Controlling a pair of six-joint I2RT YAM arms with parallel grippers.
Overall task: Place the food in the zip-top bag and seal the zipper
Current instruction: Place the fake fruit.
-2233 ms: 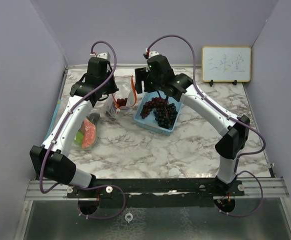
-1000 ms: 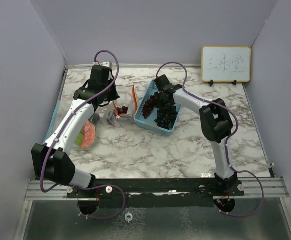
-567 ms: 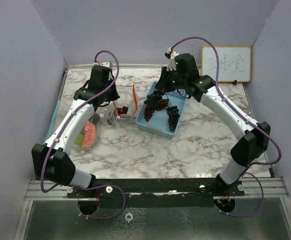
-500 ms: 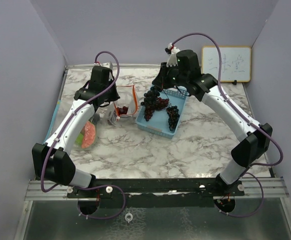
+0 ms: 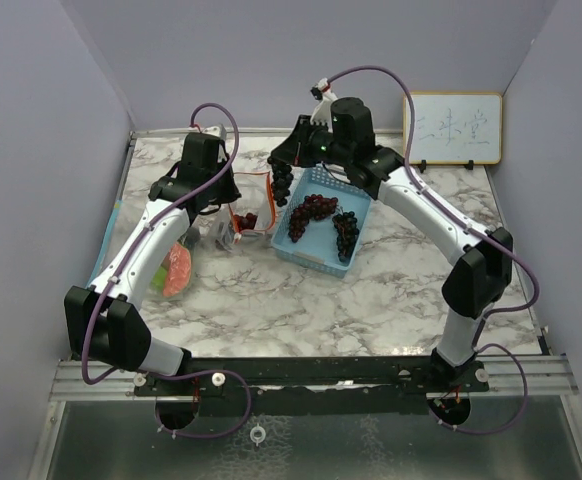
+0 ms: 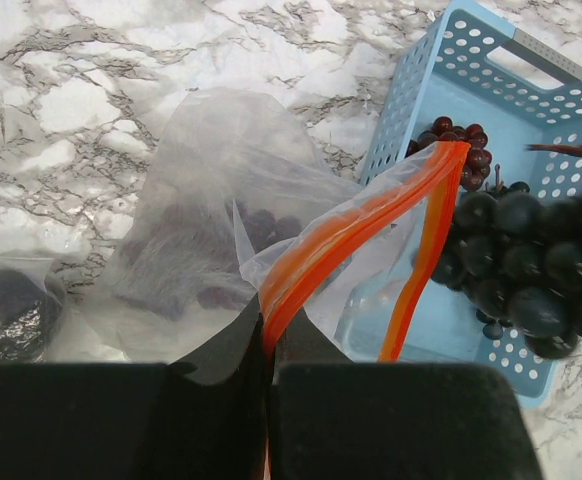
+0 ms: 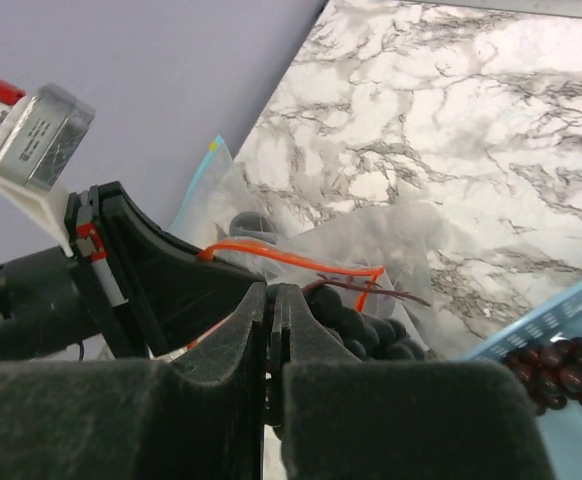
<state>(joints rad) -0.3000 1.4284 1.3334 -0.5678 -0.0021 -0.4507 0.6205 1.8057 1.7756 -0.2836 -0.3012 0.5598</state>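
Observation:
My left gripper (image 5: 234, 192) (image 6: 268, 345) is shut on the orange zipper edge of the clear zip-top bag (image 5: 243, 215) (image 6: 211, 220), holding its mouth up. A few dark grapes (image 6: 253, 224) lie inside the bag. My right gripper (image 5: 293, 155) (image 7: 271, 300) is shut on the stem of a dark purple grape bunch (image 5: 282, 181) (image 6: 531, 270) (image 7: 363, 322). That bunch hangs at the bag's mouth, just left of the basket. The orange zipper (image 7: 291, 260) runs right behind the bunch in the right wrist view.
A light-blue basket (image 5: 309, 258) (image 6: 471, 110) right of the bag holds more grape bunches (image 5: 313, 210). A red watermelon wedge (image 5: 177, 268) with green leaves lies at the table's left edge. A small whiteboard (image 5: 452, 128) stands at the back right.
My right gripper lifted a grape bunch out of the basket and carried it left to the bag's mouth. The left gripper kept its hold on the zipper edge.

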